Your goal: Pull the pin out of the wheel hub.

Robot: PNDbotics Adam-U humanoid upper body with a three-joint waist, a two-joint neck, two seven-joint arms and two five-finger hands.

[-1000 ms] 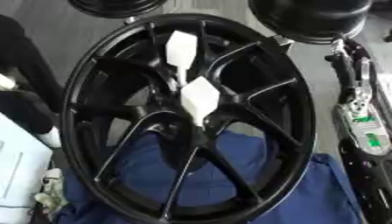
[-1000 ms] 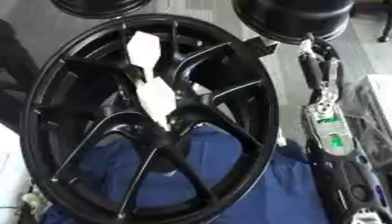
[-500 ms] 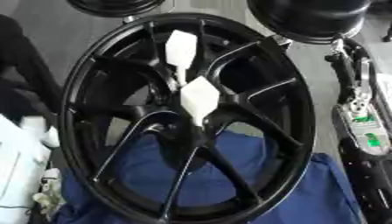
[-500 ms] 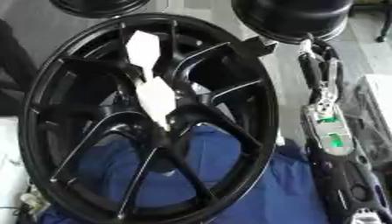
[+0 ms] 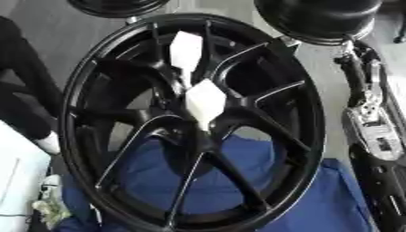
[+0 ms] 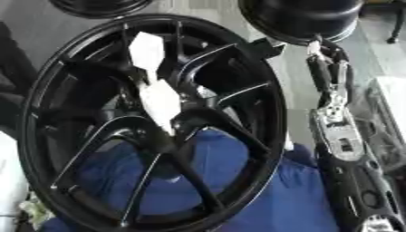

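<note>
black wheel hub [image 5: 198, 122] standing upright on blue cloth [image 5: 317, 199]. white pins [image 5: 205, 102] sticking out at centre and upper spoke. right arm [image 6: 337, 131] lying beside rim; hand state: cannot tell. no hand at centre pin.

My right arm [image 6: 337, 131] runs along the right edge as a thin black limb with silver metal plates in its middle stretch. I can see a pale fitting near the upper end.
</note>
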